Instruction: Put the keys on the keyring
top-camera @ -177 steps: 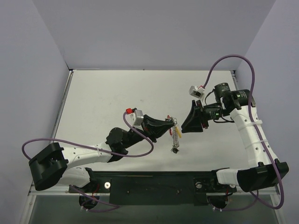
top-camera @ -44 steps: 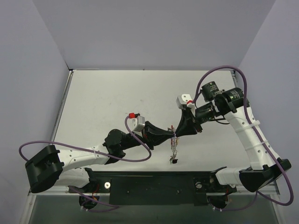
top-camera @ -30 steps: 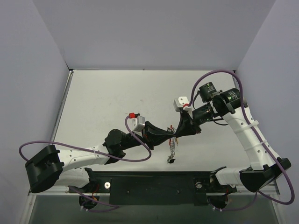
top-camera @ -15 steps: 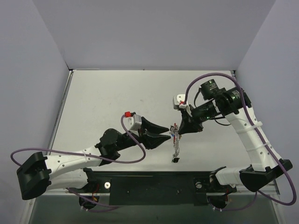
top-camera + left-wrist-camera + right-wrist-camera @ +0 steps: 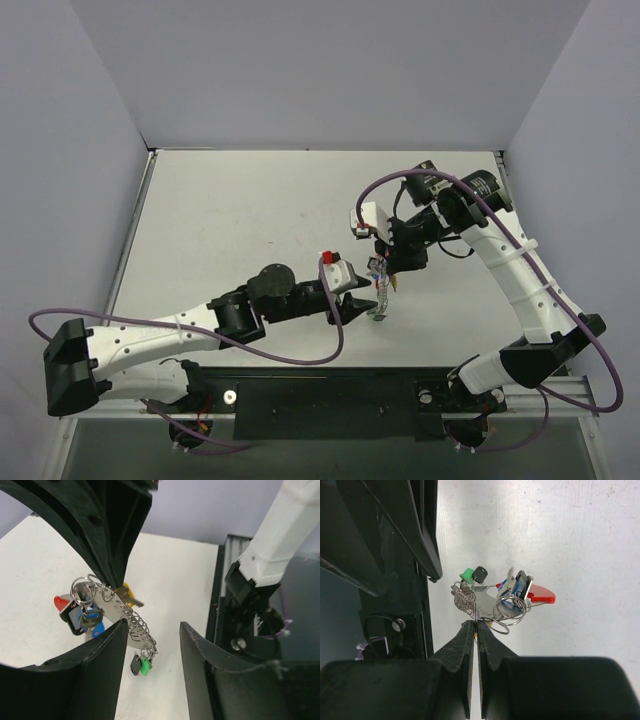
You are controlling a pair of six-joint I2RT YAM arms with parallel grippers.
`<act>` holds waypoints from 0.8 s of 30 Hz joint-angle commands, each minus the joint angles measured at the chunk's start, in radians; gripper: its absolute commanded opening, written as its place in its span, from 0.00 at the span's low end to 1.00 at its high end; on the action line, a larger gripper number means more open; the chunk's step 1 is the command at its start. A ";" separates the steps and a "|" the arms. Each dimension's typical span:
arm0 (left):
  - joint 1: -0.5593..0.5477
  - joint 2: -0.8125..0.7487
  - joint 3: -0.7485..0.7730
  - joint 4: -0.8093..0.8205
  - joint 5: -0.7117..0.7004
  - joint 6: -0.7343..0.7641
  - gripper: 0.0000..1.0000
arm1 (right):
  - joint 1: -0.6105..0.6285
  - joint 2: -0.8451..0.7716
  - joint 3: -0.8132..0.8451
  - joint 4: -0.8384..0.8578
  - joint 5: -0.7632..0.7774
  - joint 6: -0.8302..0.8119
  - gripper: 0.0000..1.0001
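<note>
Black right gripper (image 5: 475, 626) is pinched tight on the keyring (image 5: 83, 590), near where its chain (image 5: 136, 628) joins. The bunch hangs free above the table (image 5: 230, 220) with the keys (image 5: 539, 596) dangling (red, green, black and yellow heads visible). Left gripper (image 5: 151, 630) is moving with jaws apart but closing, just short of the chain's lower end and not touching, probably lined up for a fresh hold. No brand, label or legible writing anywhere.

From above, the keys (image 5: 378, 268) were too small for me to tell apart. My right gripper (image 5: 113, 582) half hid the yellow key (image 5: 128, 593), and the lower edge cut off my left fingers (image 5: 85, 680).
</note>
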 commanded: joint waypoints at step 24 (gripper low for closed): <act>-0.026 0.181 0.023 0.272 -0.181 0.210 0.42 | 0.013 -0.015 -0.021 -0.260 -0.007 -0.027 0.00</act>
